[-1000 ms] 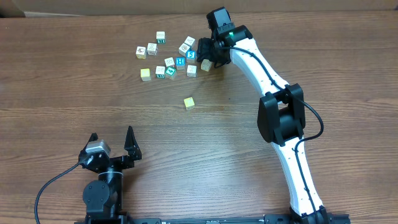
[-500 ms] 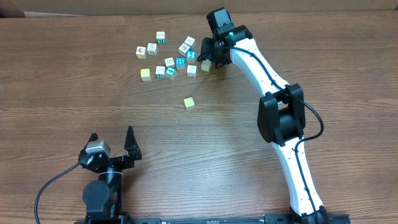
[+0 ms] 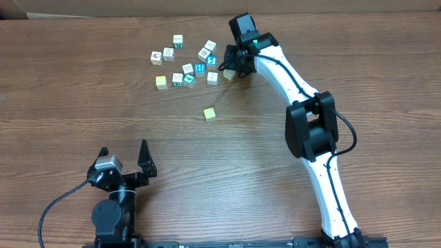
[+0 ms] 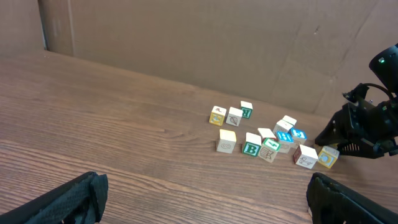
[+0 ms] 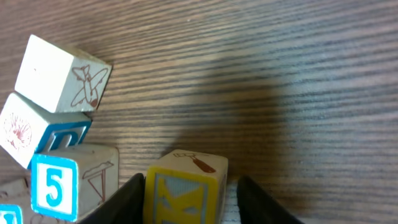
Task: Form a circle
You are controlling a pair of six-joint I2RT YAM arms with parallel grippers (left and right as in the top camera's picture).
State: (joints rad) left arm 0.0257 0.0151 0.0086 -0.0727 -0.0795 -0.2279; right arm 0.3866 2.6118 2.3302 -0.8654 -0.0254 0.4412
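Taking the overhead view as a clock face with 12 at the far edge, the circle (image 3: 209, 114) is just a single yellow cube. It stands alone on the wooden bench (image 3: 69, 89) near the centre, well apart from everything else. A loose bunch of alphabet cubes (image 3: 187, 69) lies toward 12 o'clock from it, white, yellow and teal faces mixed, some touching and some a little apart. At the 4 o'clock edge of that bunch sits the K cube (image 5: 186, 190), a yellow block with a pale letter face turned toward the right wrist camera. The white right arm (image 3: 282, 72) reaches in from 5 o'clock, and its fingers (image 5: 127, 205) stand on either side of the K cube. One lies right against the cube's side and the other is just beside it. They are drawn in narrow, but I cannot tell whether they press the cube yet, and it rests flat on the wood. In the right wrist view, toward 9 o'clock from the K cube, a block with a blue 5 (image 5: 62, 183) stands just beside it. Beyond that are a block with a reddish drawing (image 5: 25, 134) and a white block with a plane sketch (image 5: 62, 74). The left arm's fingers (image 3: 145, 164) rest at 7 o'clock, spread wide with nothing between them, pointing toward the bunch from far off.
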